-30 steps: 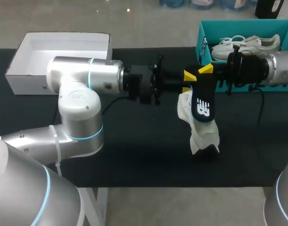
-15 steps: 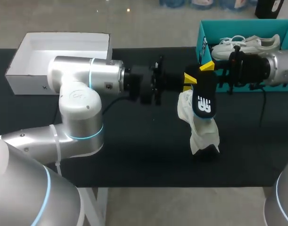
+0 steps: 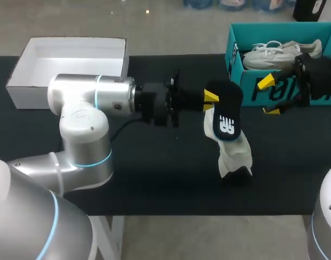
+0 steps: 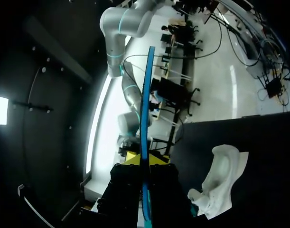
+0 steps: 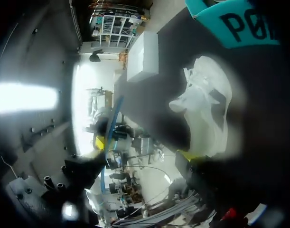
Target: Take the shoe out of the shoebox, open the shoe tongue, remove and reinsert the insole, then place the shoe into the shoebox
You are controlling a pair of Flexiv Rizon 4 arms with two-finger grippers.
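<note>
Hanging insole (image 3: 226, 114) — black; blue-edged

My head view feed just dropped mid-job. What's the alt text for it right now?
The left gripper holds the black insole over a white shoe that stands on the black table. The right gripper is open by the teal shoebox, which holds a second shoe.

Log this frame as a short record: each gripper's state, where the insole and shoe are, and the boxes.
left gripper: shut on insole, held above the table
right gripper: open, empty, in front of teal shoebox
shoe: white, on the table, below the insole
teal shoebox: holds a second shoe
white box: open, far left of the table
</note>
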